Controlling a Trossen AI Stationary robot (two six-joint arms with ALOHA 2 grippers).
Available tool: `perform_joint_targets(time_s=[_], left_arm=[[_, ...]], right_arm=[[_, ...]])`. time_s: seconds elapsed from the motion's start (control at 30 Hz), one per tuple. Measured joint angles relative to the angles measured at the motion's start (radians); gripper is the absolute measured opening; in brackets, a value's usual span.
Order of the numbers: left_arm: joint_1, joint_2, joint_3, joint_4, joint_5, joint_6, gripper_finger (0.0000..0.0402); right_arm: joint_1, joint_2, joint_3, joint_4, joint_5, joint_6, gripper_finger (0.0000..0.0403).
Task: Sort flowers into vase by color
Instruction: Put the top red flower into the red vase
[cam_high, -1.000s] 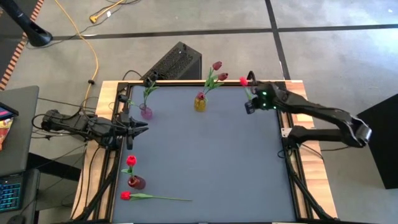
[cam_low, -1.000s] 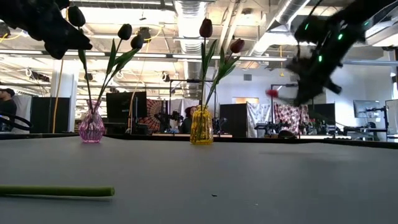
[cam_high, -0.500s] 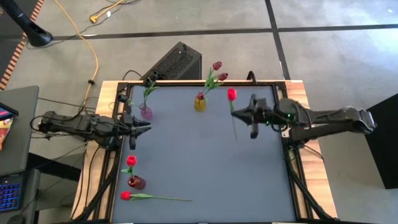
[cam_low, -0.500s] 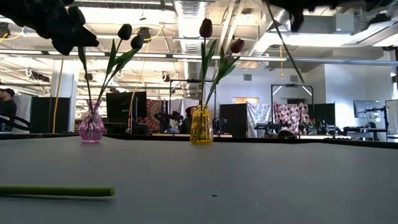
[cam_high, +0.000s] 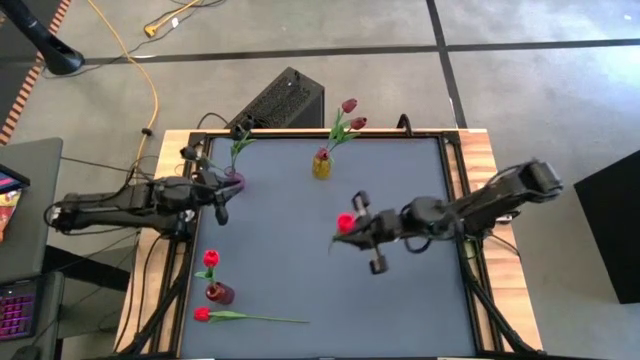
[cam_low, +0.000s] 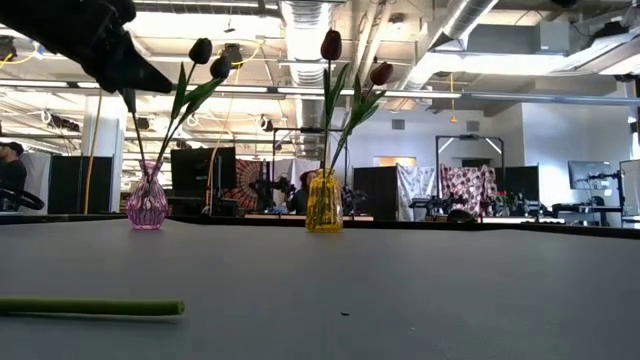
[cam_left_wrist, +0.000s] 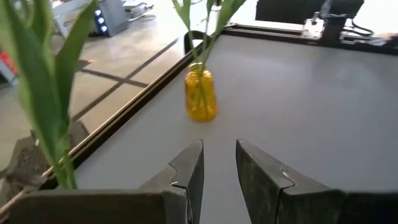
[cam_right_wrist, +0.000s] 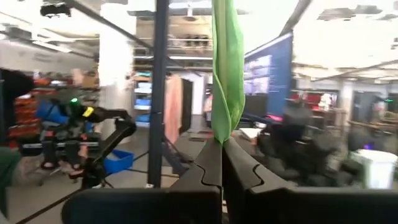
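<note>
Grey table (cam_high: 300, 260) in an open workshop. Right gripper (cam_right_wrist: 221, 163) pinches a red tulip (cam_high: 345, 223), leaf rising between its fingers; left gripper (cam_left_wrist: 217, 163) slightly spread.

Left pincer (cam_left_wrist: 219, 163) parted, yellow vase (cam_left_wrist: 200, 95) ahead on grey table (cam_left_wrist: 323, 106)

My right gripper (cam_high: 372, 243) has swung from the far right corner out over the middle of the table, carrying the red tulip (cam_high: 345, 222) with it, fingers pinched on its stem, and in the low view that arm has lifted right out of the picture. My left gripper (cam_high: 219, 196) has moved along the table's left edge toward the pink vase (cam_high: 235, 180) and now sits just beside it, fingers a little apart.
</note>
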Motion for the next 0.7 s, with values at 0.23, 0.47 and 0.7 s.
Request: perform_joint_targets(time_s=[0.23, 0.47, 0.7], left_arm=[[0.044, 0.0, 0.0, -0.048, 0.031, -0.039, 0.0082], [0.045, 0.0, 0.0, -0.065, 0.05, -0.075, 0.0082], [0.045, 0.0, 0.0, -0.073, 0.052, -0.089, 0.0082]], right_arm=[[-0.002, 0.294, 0.343, -0.078, -0.157, -0.082, 0.0023], [-0.022, 0.535, 0.667, -0.192, -0.305, -0.13, 0.0023], [-0.042, 0.723, 0.903, -0.185, -0.395, -0.124, 0.0023]])
